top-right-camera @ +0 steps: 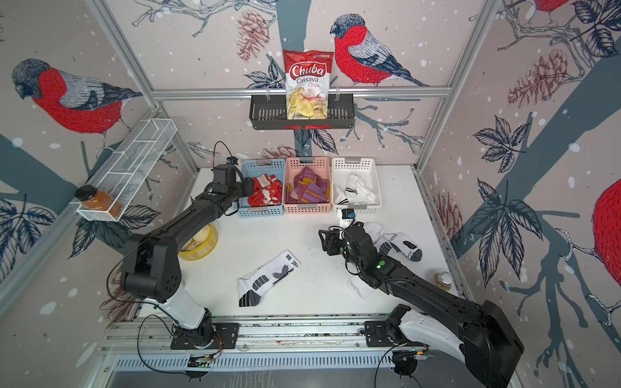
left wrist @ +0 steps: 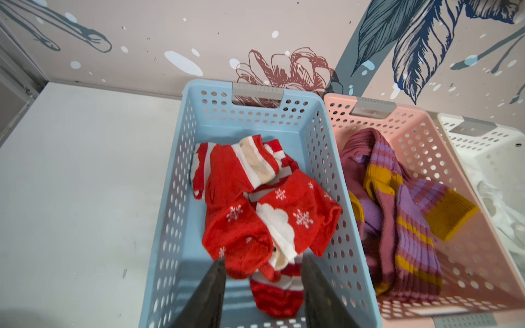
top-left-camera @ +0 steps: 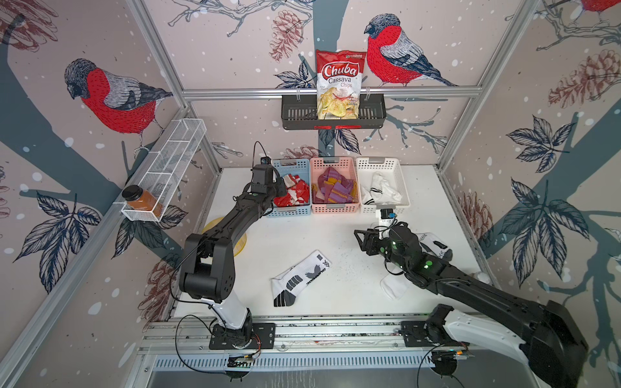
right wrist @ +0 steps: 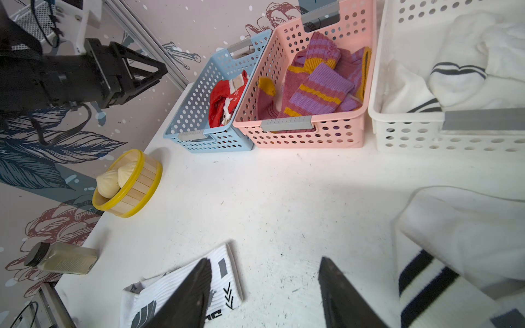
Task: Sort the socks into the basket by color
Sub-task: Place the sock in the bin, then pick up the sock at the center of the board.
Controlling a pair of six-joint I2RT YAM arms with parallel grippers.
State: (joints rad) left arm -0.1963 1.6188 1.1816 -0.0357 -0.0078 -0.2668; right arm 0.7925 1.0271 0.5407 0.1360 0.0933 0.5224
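My right gripper [right wrist: 264, 259] hangs empty, jaws apart. The white sock with black marks [top-left-camera: 300, 278] lies flat at lower centre of a top view, down-left of those jaws, long axis slanting up-right; my right arm is nearer. My left gripper [left wrist: 262, 258], jaws apart over the blue basket [left wrist: 255, 119], seems empty.

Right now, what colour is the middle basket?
Pink; middle basket shows best in right wrist view.

Printed white sock [top-right-camera: 268, 279] flat on table [top-right-camera: 295, 231]
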